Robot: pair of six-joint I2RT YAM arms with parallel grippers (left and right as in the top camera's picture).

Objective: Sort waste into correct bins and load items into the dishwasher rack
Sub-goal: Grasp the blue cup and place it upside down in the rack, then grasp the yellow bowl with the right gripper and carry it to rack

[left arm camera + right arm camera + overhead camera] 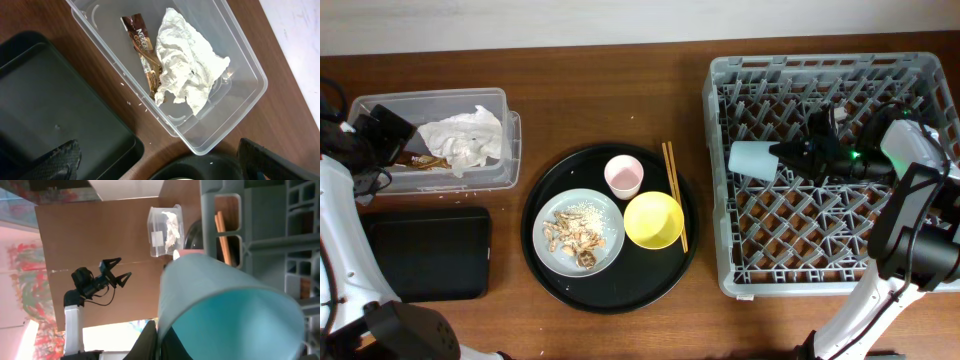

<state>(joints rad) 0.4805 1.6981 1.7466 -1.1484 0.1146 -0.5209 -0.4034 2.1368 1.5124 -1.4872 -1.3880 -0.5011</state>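
Filling the right wrist view, the small light-blue cup point(225, 315) lay sideways with its smooth, pale wall toward the lens. The right end effector point(778, 155) was pinched on it, holding it over the left part of the grey dishwasher rack point(720, 200), a square plastic crate of lattice pegs. Only the overhead view showed that placement. The left end effector point(157, 150) hung spread wide and held nothing, with one dark finger at each lower corner of its wrist view. Below it sat the clear tub point(250, 75), rounded at the corners, which held the crumpled white napkin point(187, 75) lying partly over the glossy brown wrapper point(142, 45). The wrapper's printing could be seen best from that wrist camera. Just beside the tub on the wooden tabletop point(600, 100) lay the flat black tray point(430, 250). In the middle, the round black tray point(545, 270) carried the pale plate point(612, 232) with crumbly beige food scraps point(575, 235), the pink cup point(623, 176), the yellow bowl point(653, 220) and the wooden chopsticks point(674, 190) along the bowl's right side.
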